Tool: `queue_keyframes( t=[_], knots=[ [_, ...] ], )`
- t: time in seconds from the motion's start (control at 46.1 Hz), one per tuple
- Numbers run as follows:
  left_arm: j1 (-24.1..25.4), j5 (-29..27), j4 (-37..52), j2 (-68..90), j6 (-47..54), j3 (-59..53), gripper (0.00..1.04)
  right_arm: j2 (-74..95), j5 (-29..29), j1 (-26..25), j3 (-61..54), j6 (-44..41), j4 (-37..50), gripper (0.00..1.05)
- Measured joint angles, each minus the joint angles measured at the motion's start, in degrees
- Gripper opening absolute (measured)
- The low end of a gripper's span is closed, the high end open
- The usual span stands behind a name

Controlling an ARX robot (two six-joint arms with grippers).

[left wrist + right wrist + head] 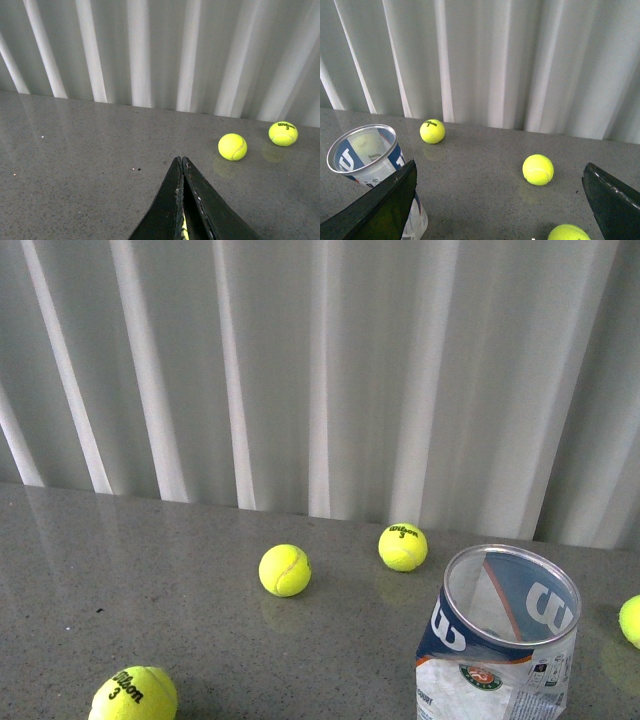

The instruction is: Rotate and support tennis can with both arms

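Front view: tennis can [497, 640] stands upright, mouth open, at 5 o'clock on the table [120, 570], untouched. Left gripper [182, 165] is closed and empty; right gripper [500, 190] gapes wide beside the can. Approach step, likely; next, both close in.

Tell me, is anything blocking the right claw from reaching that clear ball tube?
Nothing visible is. In the right wrist view the open right claw has one finger already beside the upright tennis can; the loose tennis balls lie off to the other side.
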Motion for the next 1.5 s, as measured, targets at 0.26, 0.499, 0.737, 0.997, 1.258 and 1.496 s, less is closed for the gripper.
queue_keyframes(
  t=[0.26, 0.499, 0.737, 0.997, 1.258, 1.496],
  knots=[
    [-0.09, -0.17, -4.31, -6.69, 0.00, -2.27, 0.04, 0.00, -0.02, 0.00, 0.00, 0.00, 0.00, 0.98],
    [-0.11, -0.13, -6.21, -11.56, 0.02, -3.67, 0.04, 0.00, -0.04, 0.00, 0.00, 0.00, 0.00, 0.98],
    [-0.11, -0.17, -11.96, -17.51, 0.02, -3.67, 0.04, 0.00, -0.02, 0.00, 0.00, 0.00, 0.00, 0.98],
    [-0.11, -0.20, -18.01, -23.32, 0.02, -3.65, 0.04, 0.00, -0.02, 0.00, 0.00, 0.00, 0.00, 0.98],
    [-0.11, -0.17, -25.55, -30.80, 0.02, -3.65, 0.04, 0.00, -0.02, 0.00, 0.00, 0.00, 0.00, 0.98],
    [-0.11, -0.17, -25.57, -30.82, 0.02, -3.65, 0.20, 0.00, -0.02, 0.00, 0.00, 0.00, 0.00, 0.98]
  ],
)
